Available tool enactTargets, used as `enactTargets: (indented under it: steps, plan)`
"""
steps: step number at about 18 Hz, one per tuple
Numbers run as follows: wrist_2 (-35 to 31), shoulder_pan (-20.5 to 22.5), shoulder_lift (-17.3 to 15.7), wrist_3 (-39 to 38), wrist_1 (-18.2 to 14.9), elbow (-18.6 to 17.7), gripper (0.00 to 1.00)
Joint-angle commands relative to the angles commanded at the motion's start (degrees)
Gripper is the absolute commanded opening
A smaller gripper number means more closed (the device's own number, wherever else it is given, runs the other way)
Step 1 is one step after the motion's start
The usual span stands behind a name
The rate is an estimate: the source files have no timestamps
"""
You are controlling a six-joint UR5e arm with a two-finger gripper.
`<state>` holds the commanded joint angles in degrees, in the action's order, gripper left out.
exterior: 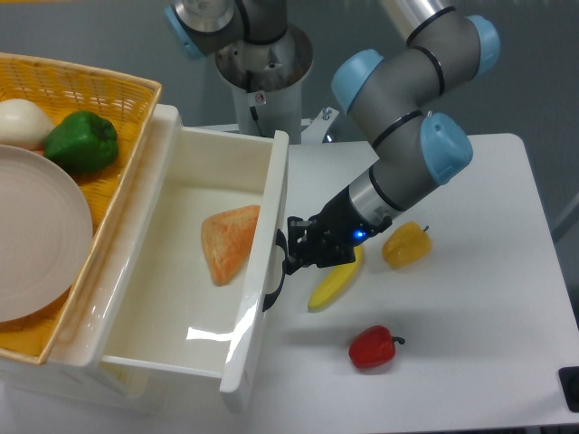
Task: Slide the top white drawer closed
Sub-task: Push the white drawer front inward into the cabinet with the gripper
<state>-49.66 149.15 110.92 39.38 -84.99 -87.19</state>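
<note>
The top white drawer (262,271) is pulled far out of the cabinet toward the right, its tray open to view. An orange-tan piece of bread (230,242) lies inside it. The curved black handle (274,271) sits on the flat front panel. My gripper (295,250) is right at the front panel, next to the handle, fingers touching or nearly touching it. The fingers are shut. The lower drawer is hidden under the top one.
A wicker basket (127,172) on the cabinet top holds a green pepper (82,142), a white onion (23,123) and a plate (36,235). On the table right of the drawer lie a banana (335,282), a yellow pepper (406,245) and a red pepper (373,347).
</note>
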Motion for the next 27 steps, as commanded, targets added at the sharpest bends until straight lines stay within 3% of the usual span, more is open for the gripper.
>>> enactTargets:
  steps: [27]
  plan:
    - [-0.1, -6.2, -1.0, -3.7, 0.2, -0.6, 0.04]
